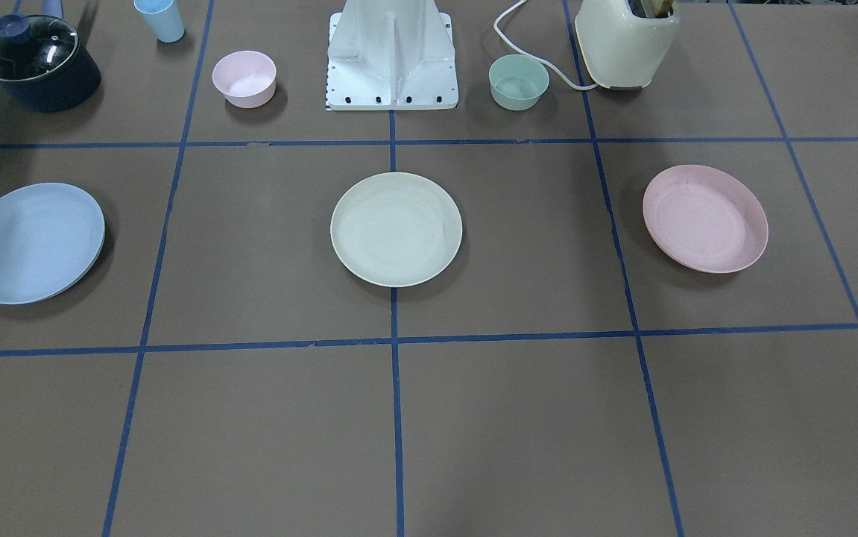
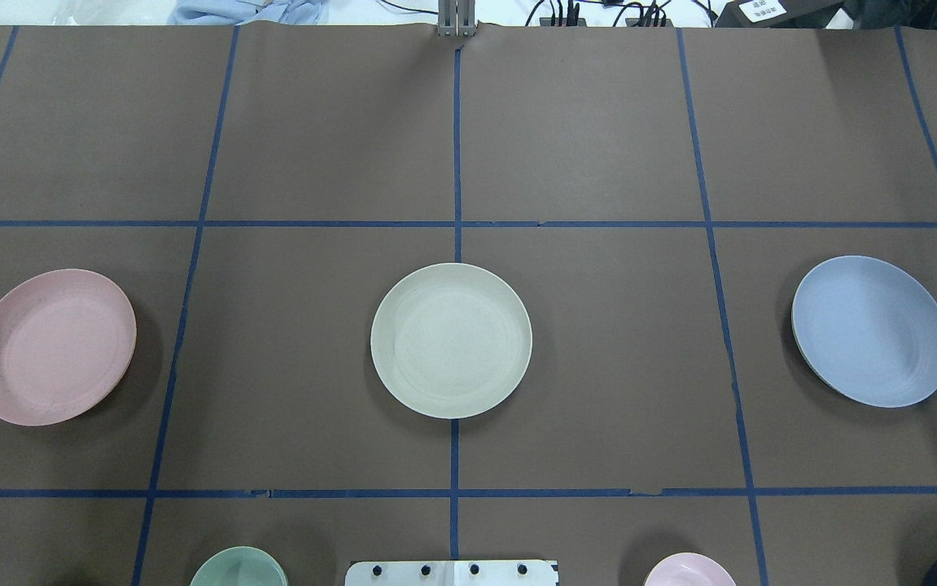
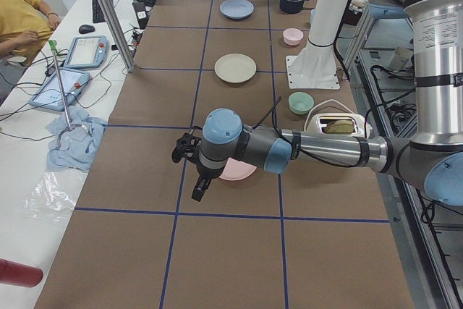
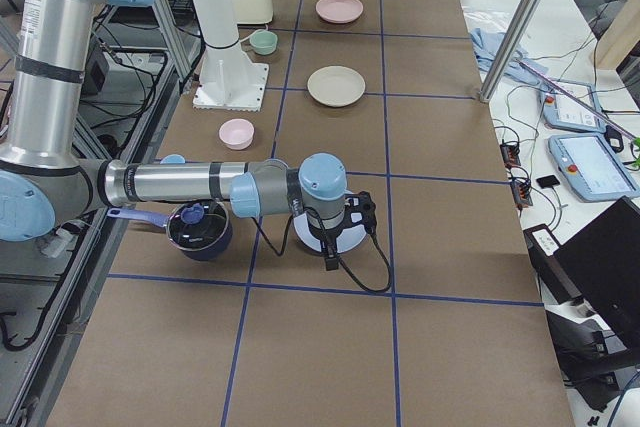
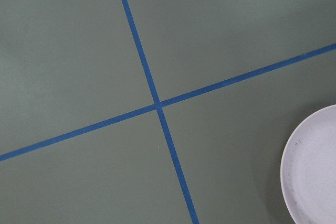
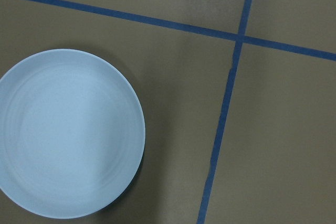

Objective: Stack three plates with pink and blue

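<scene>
Brown table [image 2: 598, 122], blue tape grid [image 2: 457, 163]. Overhead view: pink plate [image 2: 53, 347] left, cream plate [image 2: 451, 340] centre, blue plate [image 2: 871, 331] right, well apart.

pink plate [image 3: 244, 172] mostly behind left arm [image 3: 318, 148], mint bowl [image 2: 238, 570] cropped

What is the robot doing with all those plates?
Nothing is stacked yet. The pink plate, the cream plate and the blue plate lie apart in a row on the table, none touching. The robot's left arm hangs above the pink plate and its right arm hangs above the blue plate. No plate has been lifted.
</scene>
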